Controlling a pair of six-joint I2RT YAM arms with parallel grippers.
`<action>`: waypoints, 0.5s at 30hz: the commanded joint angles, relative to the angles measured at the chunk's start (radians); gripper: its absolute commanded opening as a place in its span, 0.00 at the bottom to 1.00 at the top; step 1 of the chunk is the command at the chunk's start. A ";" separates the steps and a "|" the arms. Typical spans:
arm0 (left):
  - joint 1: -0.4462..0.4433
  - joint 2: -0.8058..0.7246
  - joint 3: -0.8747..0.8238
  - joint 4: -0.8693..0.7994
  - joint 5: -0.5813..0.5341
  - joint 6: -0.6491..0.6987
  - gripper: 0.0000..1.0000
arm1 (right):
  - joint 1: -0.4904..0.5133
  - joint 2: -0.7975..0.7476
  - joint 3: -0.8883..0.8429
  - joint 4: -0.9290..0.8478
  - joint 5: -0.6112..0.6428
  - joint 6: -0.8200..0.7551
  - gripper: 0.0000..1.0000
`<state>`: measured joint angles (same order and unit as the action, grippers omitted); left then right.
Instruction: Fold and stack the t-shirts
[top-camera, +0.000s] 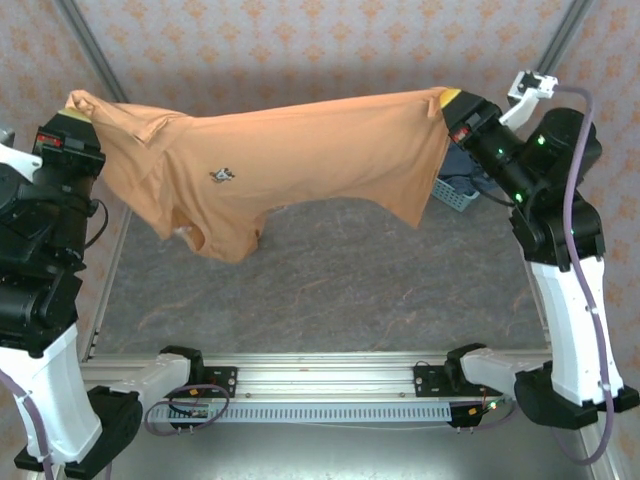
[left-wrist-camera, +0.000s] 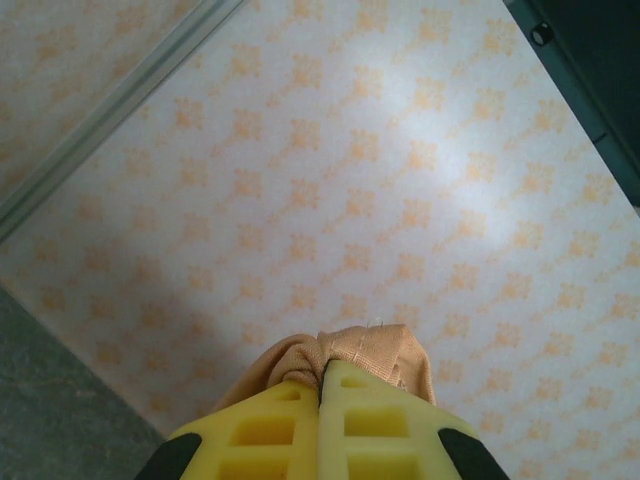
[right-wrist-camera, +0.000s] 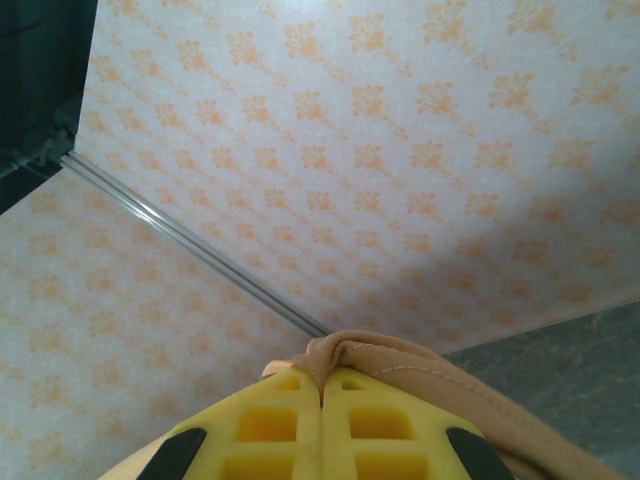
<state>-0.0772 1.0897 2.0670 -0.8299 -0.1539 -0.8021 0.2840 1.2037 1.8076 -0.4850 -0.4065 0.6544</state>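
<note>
**A:** Starting nearest us, what is happening over the table (top-camera: 340, 290)?

**B:** The t-shirt (top-camera: 290, 150) is hanging above it, stretched sideways between the two arms. Its lower part is drooping towards the surface.

**A:** And the grippers?

**B:** The left gripper (left-wrist-camera: 322, 385) is pinching a bunched edge of the fabric between its yellow fingers. The right gripper (right-wrist-camera: 322, 385) is clamping the opposite end the same way.

**A:** Which step are we seeing, then?

**B:** I'm judging that they are spreading it out, ready to lay it down for folding. I'm finding it hard to tell whether each one is gripping hem or shoulder.

**A:** And next?

**B:** That is calling for both ends to be lowered evenly under tension, so the shirt lands flat. It also needs to stay clear of the blue basket (top-camera: 455, 192) sitting farther back on the right.
</note>
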 joint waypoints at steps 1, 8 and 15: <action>0.013 0.160 0.028 -0.101 -0.059 0.022 0.00 | -0.008 0.146 0.002 0.069 -0.057 0.091 0.00; 0.131 0.484 0.247 -0.144 0.053 0.063 0.00 | -0.008 0.486 0.185 0.203 -0.191 0.140 0.00; 0.241 0.747 0.619 -0.098 0.211 0.096 0.00 | -0.029 0.836 0.736 0.056 -0.161 0.066 0.00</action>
<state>0.1341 1.8568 2.5202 -0.9653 -0.0189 -0.7341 0.2771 2.0270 2.3310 -0.4381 -0.5583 0.7486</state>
